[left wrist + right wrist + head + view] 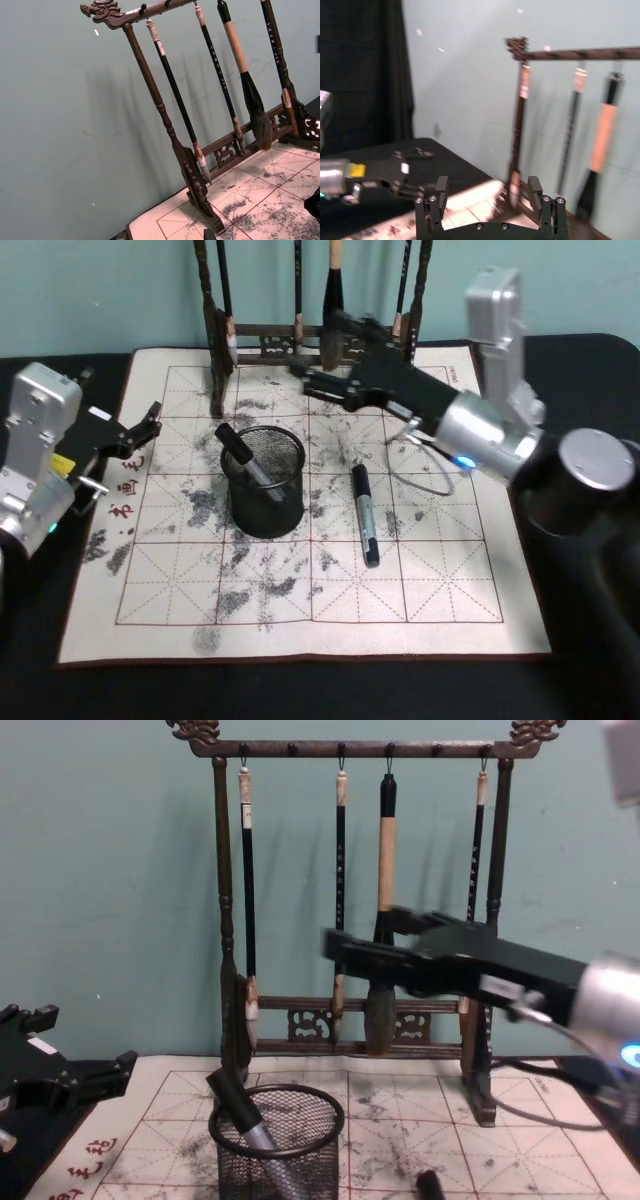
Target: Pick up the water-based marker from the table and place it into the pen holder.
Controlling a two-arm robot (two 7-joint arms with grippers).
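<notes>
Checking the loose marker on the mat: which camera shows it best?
Head view: the marker lies in full beside the pen holder. Chest view catches just its end at the bottom edge; both wrist views face the brush rack.

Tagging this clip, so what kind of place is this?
Probably a calligraphy practice desk: a wooden brush rack hung with brushes, a red-grid mat stained with ink, and a mesh pen holder.

Even, seemingly overhead light; soft shadows.
</notes>
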